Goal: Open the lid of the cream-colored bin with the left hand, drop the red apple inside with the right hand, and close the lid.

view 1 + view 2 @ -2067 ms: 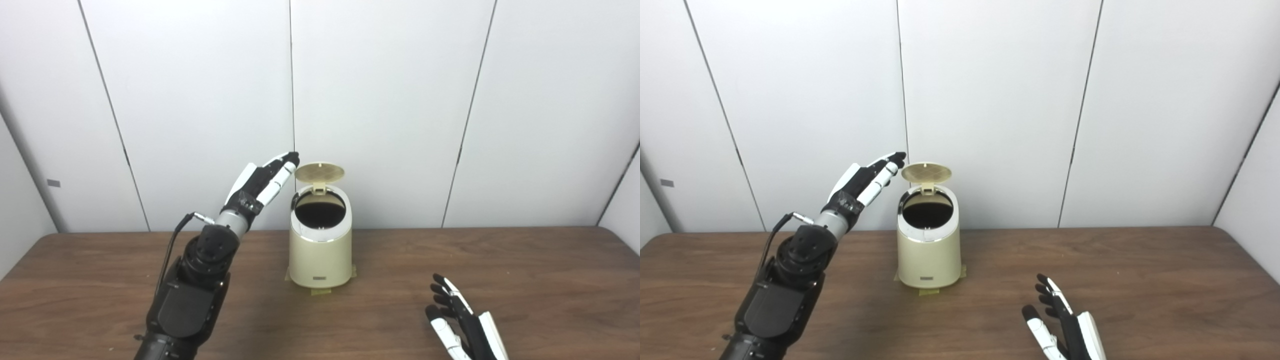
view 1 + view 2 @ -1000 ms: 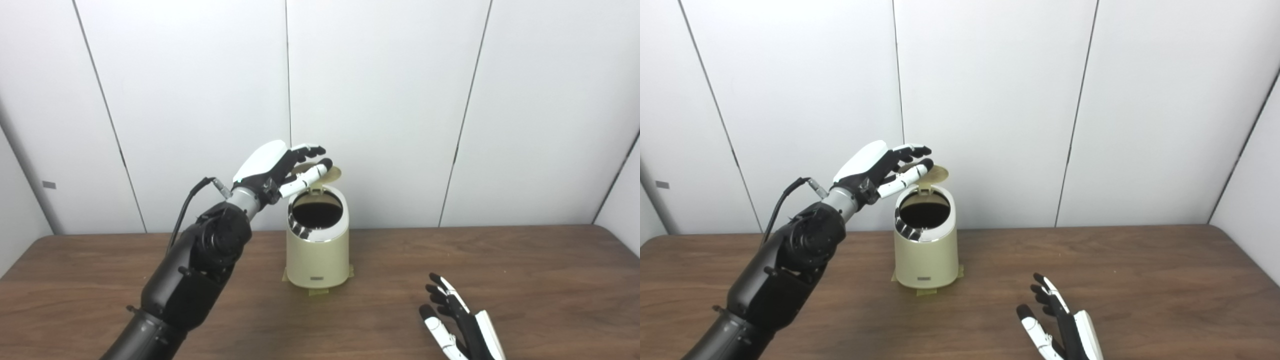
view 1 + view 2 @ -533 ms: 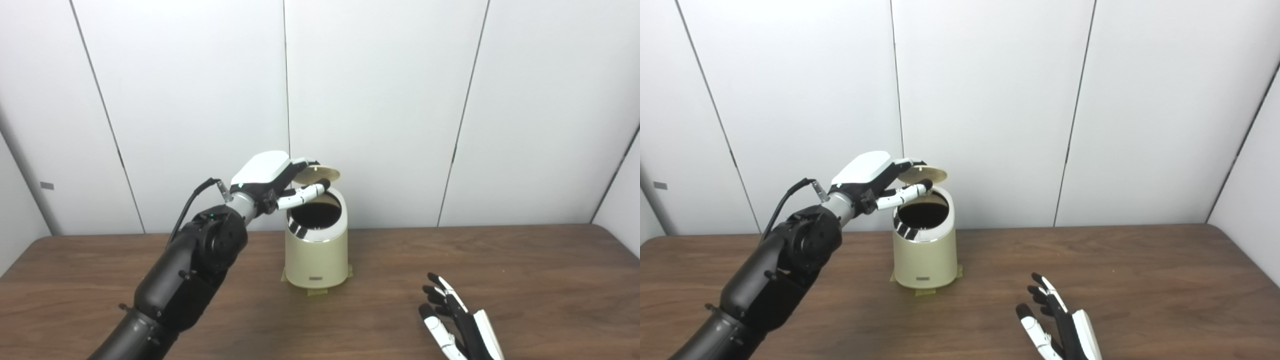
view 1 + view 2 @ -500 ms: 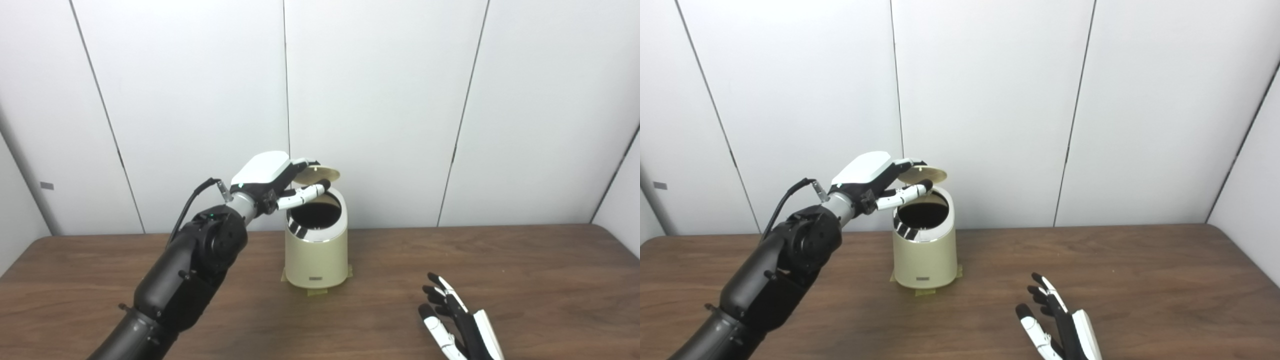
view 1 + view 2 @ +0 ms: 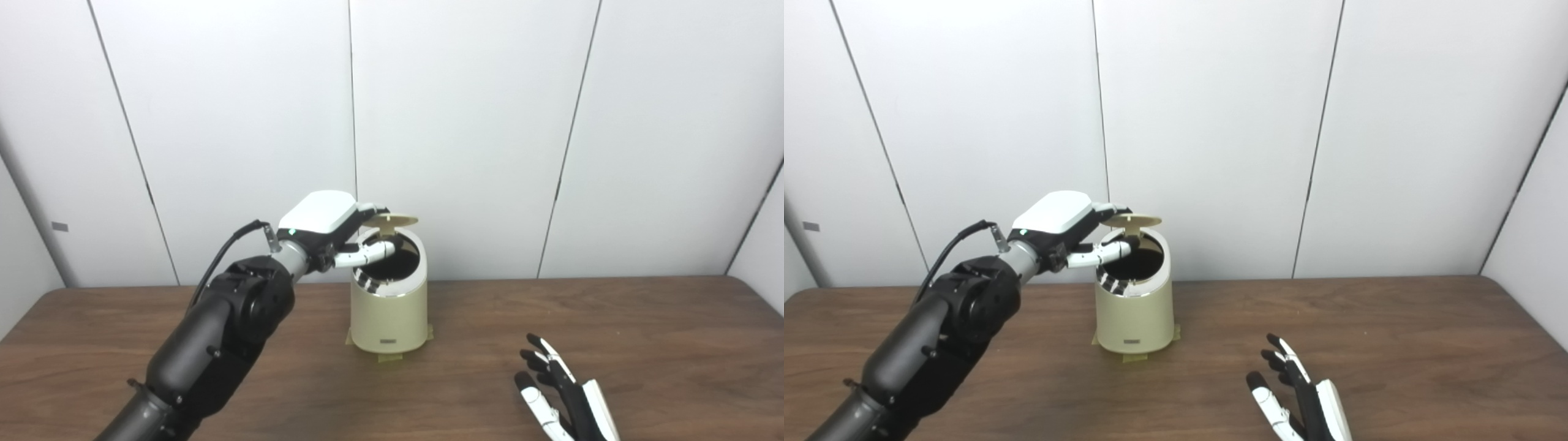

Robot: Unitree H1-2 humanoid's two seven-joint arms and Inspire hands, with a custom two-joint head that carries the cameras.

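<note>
Cream-colored bin (image 5: 388,312) lid (image 5: 392,219) half-lowered under the spread left robot hand (image 5: 327,229); right robot hand (image 5: 560,398) is held spread above the table (image 5: 643,343).

- The surface (image 5: 643,331) is dark brown wood with lines in it.
- The wall (image 5: 465,122) behind it is white, made of tall panels with thin dark lines between them.
- Bits of yellow tape (image 5: 387,357) are stuck flat on the wood.
- A small gray tag (image 5: 59,226) is on the wall, far to the left.
</note>
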